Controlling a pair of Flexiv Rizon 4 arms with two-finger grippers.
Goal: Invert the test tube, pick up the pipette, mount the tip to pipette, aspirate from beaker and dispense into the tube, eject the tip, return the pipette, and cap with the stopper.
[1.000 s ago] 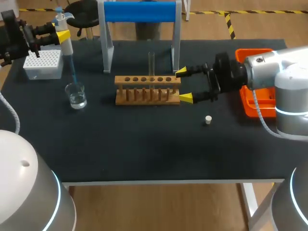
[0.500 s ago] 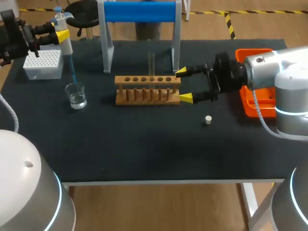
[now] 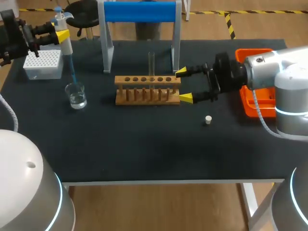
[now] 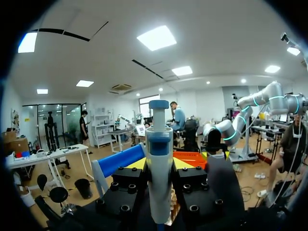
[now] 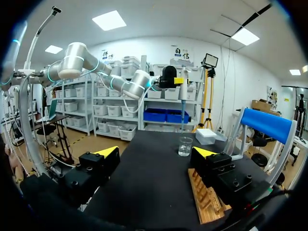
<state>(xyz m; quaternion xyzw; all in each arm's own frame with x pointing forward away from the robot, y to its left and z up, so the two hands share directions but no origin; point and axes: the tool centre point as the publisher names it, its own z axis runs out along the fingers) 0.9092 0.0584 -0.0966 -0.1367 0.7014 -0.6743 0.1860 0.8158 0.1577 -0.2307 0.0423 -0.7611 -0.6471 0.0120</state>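
**Pipette** (image 3: 64, 36): upper left of the frame, upright, clamped at its white body by the left jaws from two sides. A blue tip (image 3: 72, 72) is fitted and slants down into the mouth of the beaker (image 3: 76, 95). Whether it reaches the liquid cannot be told.

**Test tube** (image 3: 151, 62): frame centre, open end up, standing in the wooden rack (image 3: 147, 90).

**Right jaws**: spread wide and holding nothing, one yellow tip on either side of the rack's right end.

**Stopper** (image 3: 208, 120): loose on the surface, lower right of the rack.

**Hazards, as judged:**
- Air drawn instead of liquid, if the tip end sits above the shallow fill.
- Beaker dragged or tipped, if the slanted tip catches the glass rim on the way out.
- Drips on the surface during the carry to frame centre.
- Dispense missing the tube, whose mouth is narrow and allows little sideways error.
- Rack and tube nudged, if the right jaws shift while so near.
- Stopper rolling off when grasped, being small and round.
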